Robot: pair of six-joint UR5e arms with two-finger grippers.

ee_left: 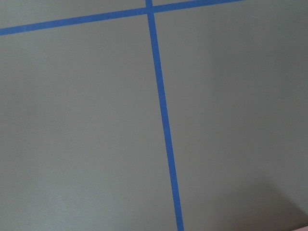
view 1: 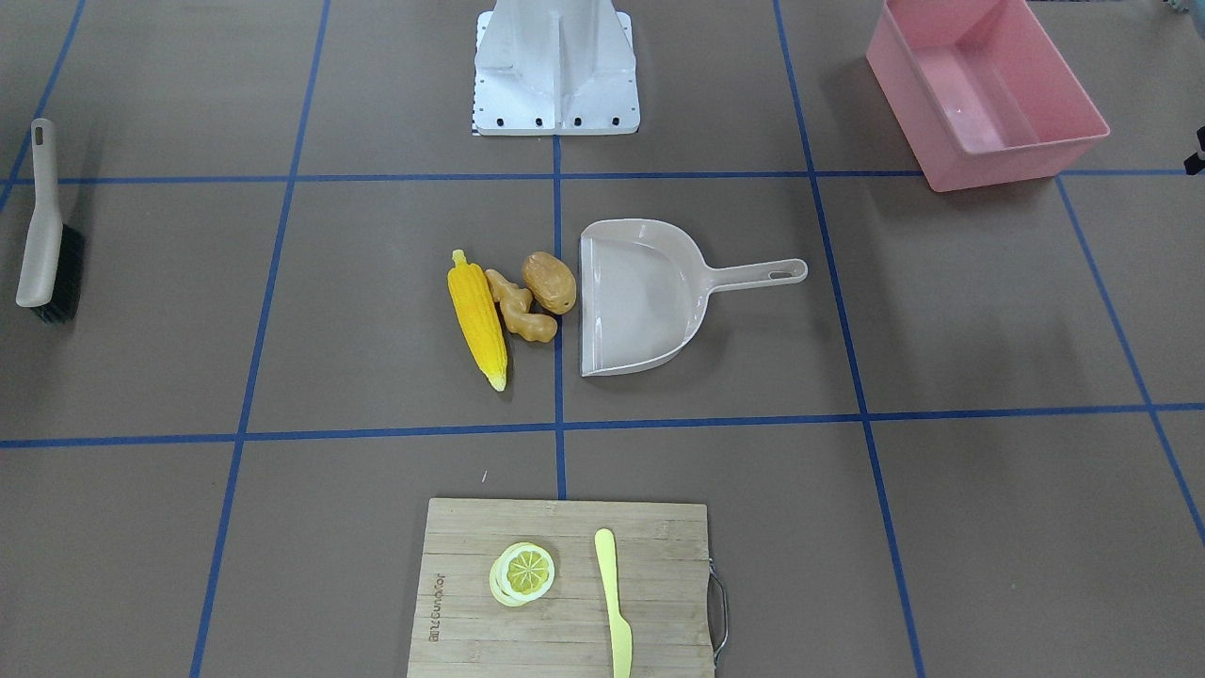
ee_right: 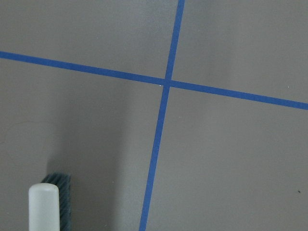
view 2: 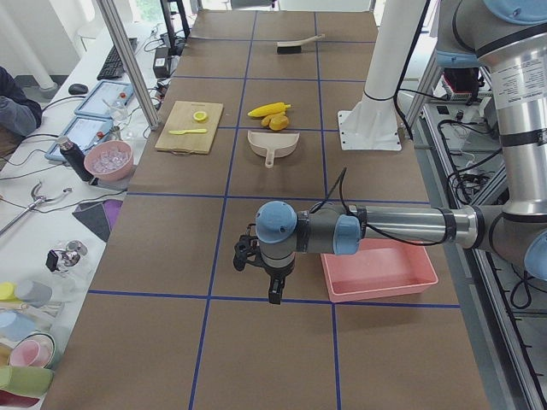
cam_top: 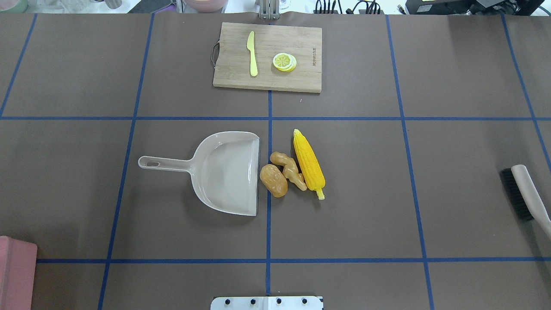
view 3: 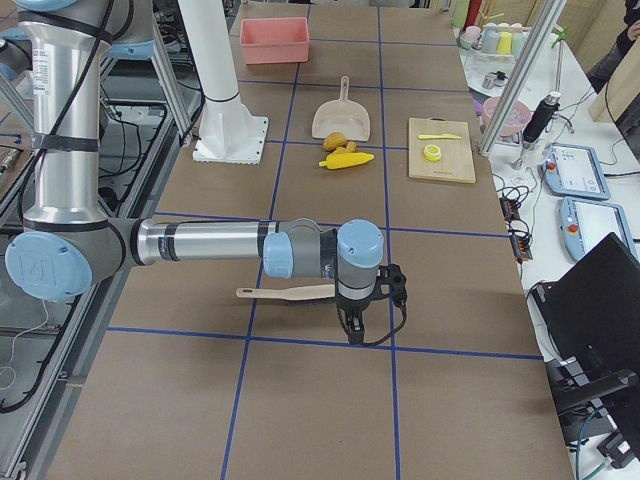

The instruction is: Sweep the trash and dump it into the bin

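The trash lies together at the table's middle: a yellow corn cob (view 1: 478, 325), a tan ginger root (view 1: 520, 306) and a brown potato (view 1: 549, 282). They sit at the open mouth of the beige dustpan (view 1: 640, 297). The pink bin (view 1: 988, 160) stands empty at the robot's near left corner. My left gripper (view 2: 273, 290) hangs beside the bin (view 2: 380, 295), seen only in the exterior left view. My right gripper (view 3: 355, 325) hangs by the brush (view 3: 285, 292), seen only in the exterior right view. I cannot tell whether either is open or shut.
The brush (view 1: 47, 231) lies flat at the table's right end; its bristled end shows in the right wrist view (ee_right: 44, 202). A wooden cutting board (view 1: 471, 621) on the far side holds a lemon slice (view 1: 522, 573) and a pale yellow knife (view 1: 614, 603).
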